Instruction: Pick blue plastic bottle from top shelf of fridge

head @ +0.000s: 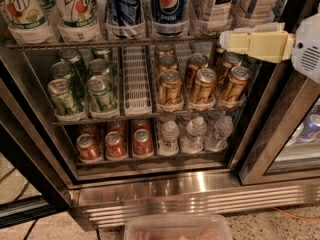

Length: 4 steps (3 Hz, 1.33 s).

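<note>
1. The gripper [226, 41] reaches in from the right at the height of the top shelf's [100, 43] front rail, pointing left. Whether it is open or closed cannot be told, and it holds nothing visible.
2. A beige-labelled bottle [214, 4] stands on the top shelf, right of the Pepsi bottles [168, 6], just above the gripper tip.
3. A like bottle [257, 1] stands beside it on the right, with the gripper body in front of its base.
4. 7UP bottles [75, 6] fill the shelf's left end.
5. Below in the fridge [175, 194] are green cans [65, 91], a white tray [136, 79] and gold cans [202, 84].
6. The lowest rack holds red cans [115, 144] and water bottles [195, 134].
</note>
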{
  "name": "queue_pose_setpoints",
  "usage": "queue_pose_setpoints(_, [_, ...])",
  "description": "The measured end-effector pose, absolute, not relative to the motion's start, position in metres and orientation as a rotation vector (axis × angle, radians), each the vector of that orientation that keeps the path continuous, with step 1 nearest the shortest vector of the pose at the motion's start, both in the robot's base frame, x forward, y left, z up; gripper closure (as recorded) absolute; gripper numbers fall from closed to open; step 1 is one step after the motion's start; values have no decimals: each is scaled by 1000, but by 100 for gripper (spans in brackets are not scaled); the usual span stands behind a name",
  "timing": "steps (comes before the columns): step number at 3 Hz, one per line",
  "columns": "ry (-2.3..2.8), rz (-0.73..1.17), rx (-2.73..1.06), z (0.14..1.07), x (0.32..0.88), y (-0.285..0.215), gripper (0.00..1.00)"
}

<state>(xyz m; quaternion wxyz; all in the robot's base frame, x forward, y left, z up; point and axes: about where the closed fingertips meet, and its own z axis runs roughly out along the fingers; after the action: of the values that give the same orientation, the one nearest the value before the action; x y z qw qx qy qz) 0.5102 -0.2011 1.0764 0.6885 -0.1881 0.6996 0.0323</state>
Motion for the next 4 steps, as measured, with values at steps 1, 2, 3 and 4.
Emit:
queue_pose_setpoints(1, [1534,64,-417,1084,519,-197,18])
queue_pose_setpoints(2, [1513,43,-404,1086,529,-197,26])
queue_pose_setpoints(3, [1505,21,-388,1085,536,-201,24])
queue_pose_setpoints(4, [1499,6,-373,1084,542,-204,30])
